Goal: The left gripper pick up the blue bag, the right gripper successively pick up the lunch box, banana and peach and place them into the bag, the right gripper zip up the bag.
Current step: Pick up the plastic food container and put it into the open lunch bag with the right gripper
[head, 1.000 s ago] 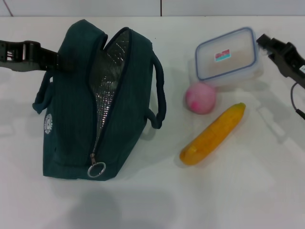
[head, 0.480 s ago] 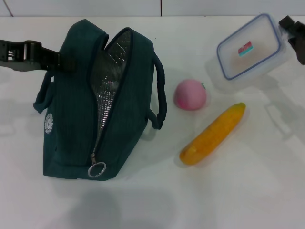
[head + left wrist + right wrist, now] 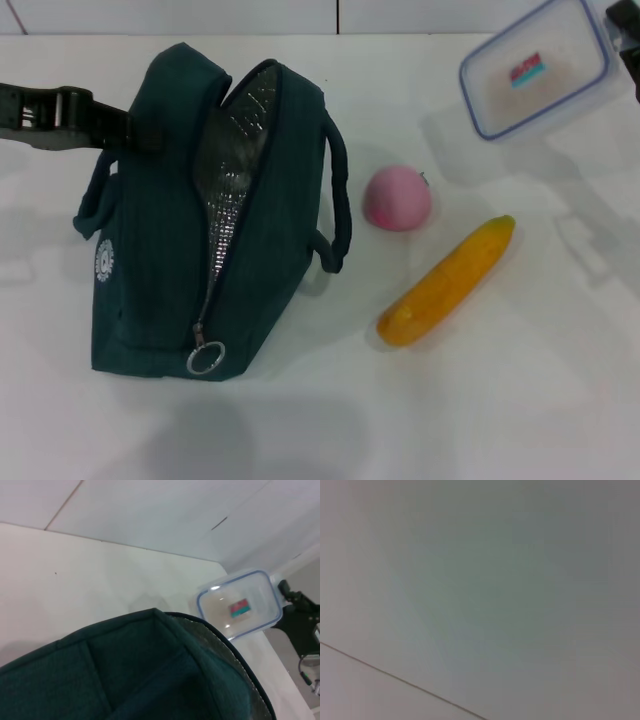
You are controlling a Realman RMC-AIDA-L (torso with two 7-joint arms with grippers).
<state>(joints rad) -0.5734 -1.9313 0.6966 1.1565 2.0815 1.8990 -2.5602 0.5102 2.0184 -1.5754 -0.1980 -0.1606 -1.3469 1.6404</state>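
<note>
The blue bag [image 3: 150,250] stands on the white table, unzipped, with its silver lining [image 3: 232,170] showing. My left gripper [image 3: 135,128] is shut on the bag's far left top edge; the bag hides its fingertips. The bag's edge fills the lower part of the left wrist view [image 3: 125,675]. My right gripper [image 3: 622,30] is at the far right, shut on the lunch box [image 3: 535,70] and holding it tilted above the table. The lunch box [image 3: 238,603] and the right gripper [image 3: 295,610] also show in the left wrist view. The peach [image 3: 397,198] and the banana [image 3: 447,280] lie on the table right of the bag.
The zipper's ring pull [image 3: 204,358] hangs at the bag's near end. A loop handle [image 3: 338,200] sticks out toward the peach. The right wrist view shows only a plain pale surface.
My right gripper has lifted the lunch box off the table and carried it up and to the right. The peach has rolled a little toward the bag. The bag has shifted slightly.
</note>
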